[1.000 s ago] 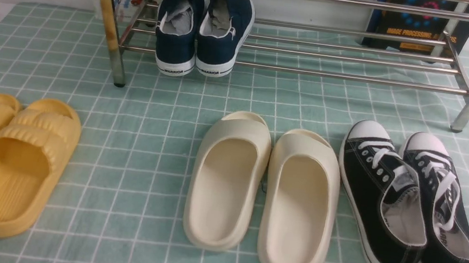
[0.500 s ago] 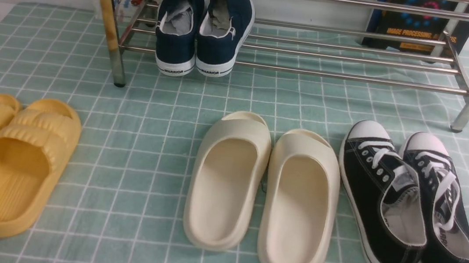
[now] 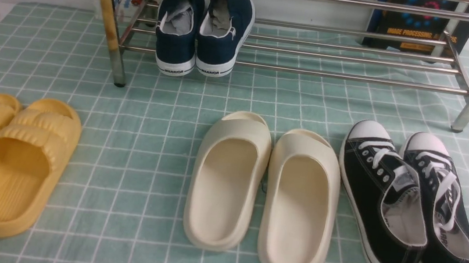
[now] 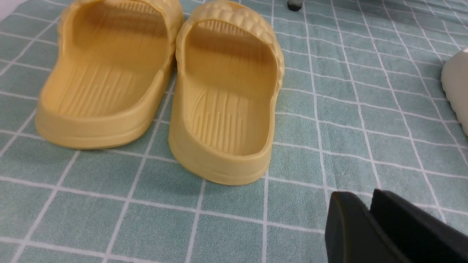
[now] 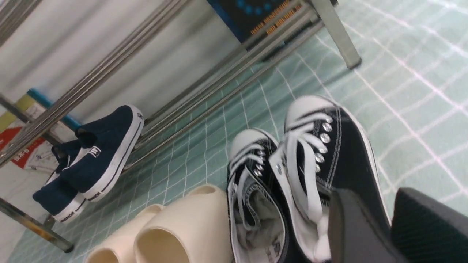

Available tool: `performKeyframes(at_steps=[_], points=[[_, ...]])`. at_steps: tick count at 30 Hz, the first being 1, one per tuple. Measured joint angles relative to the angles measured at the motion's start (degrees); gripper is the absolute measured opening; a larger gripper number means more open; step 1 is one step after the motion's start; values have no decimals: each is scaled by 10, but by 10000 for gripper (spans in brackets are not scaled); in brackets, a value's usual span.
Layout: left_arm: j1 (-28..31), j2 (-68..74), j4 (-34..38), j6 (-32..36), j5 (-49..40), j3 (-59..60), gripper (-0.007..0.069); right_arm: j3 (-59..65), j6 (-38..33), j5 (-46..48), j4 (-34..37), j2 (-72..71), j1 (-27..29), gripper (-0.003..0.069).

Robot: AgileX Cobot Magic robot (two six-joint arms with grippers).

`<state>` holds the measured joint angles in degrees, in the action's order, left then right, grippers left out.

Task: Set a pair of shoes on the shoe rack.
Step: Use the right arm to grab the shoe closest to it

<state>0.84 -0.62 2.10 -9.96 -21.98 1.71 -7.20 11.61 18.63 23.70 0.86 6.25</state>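
Observation:
The pair of shoes, two black lace-up sneakers with white toe caps, lies side by side on the checked cloth at the front right: the left sneaker (image 3: 369,191) and the right sneaker (image 3: 451,209), toes toward the shoe rack (image 3: 312,73). In the right wrist view my right gripper (image 5: 380,201) hangs open just behind the heel end of one sneaker (image 5: 329,146), with that shoe's black side showing in the gap; the other sneaker (image 5: 252,164) lies beside it. My left gripper (image 4: 369,202) has its fingers together with nothing held, near the yellow slippers (image 4: 226,102).
Navy slip-on sneakers (image 3: 204,31) stand on the rack's lower shelf at its left end. Cream slippers (image 3: 263,187) lie mid-cloth right beside the black pair. Yellow slippers (image 3: 6,158) lie at the far left. A dark book (image 3: 419,24) leans behind the rack.

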Motion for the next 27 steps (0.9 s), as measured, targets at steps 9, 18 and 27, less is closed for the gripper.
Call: performKeyframes(at_steps=[9, 18, 27], points=[[0, 0, 0, 0, 0, 0, 113, -252, -116, 163, -128, 223, 0, -5], [0, 0, 0, 0, 0, 0, 122, -448, -121, 372, -195, 490, -116, -5], [0, 0, 0, 0, 0, 0, 122, -546, -100, 427, -227, 725, -296, 120]])
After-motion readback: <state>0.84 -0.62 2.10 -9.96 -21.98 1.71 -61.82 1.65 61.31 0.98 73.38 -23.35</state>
